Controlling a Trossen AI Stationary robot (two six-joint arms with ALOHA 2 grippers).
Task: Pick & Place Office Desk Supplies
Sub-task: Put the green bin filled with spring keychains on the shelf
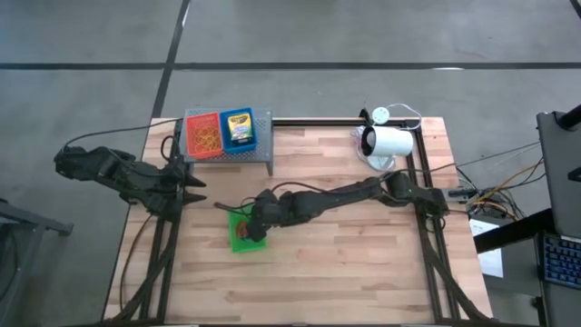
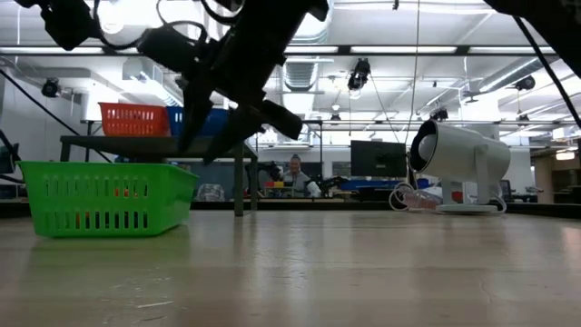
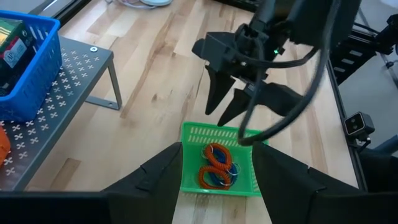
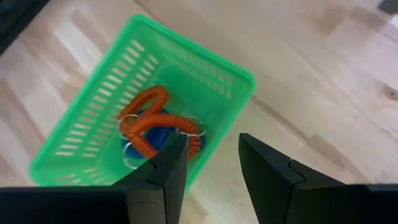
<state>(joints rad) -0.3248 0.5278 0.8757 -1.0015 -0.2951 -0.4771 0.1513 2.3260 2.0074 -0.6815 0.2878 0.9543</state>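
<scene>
A small green basket [image 1: 238,242] [image 4: 93,106] rests by its base on the wooden table and holds red-orange and blue coiled loops [image 4: 155,121] [image 3: 216,167]. My right gripper [image 1: 255,221] [image 4: 214,168] hovers open above the basket's rim, fingers pointing down, touching nothing. My left gripper [image 1: 192,188] [image 3: 217,186] waits open near the table's left edge, facing the basket. A yellow-green crayon box [image 1: 238,127] lies in a blue tray, and orange rubber bands [image 1: 203,136] lie in a red tray. Both trays stand on the grey rack [image 1: 265,151].
The grey perforated rack [image 3: 68,81] stands on legs at the table's far left. A white cylindrical device [image 1: 388,143] [image 2: 458,159] with cables sits at the far right corner. Bare wood stretches along the near side and the right half. A person sits in the room behind.
</scene>
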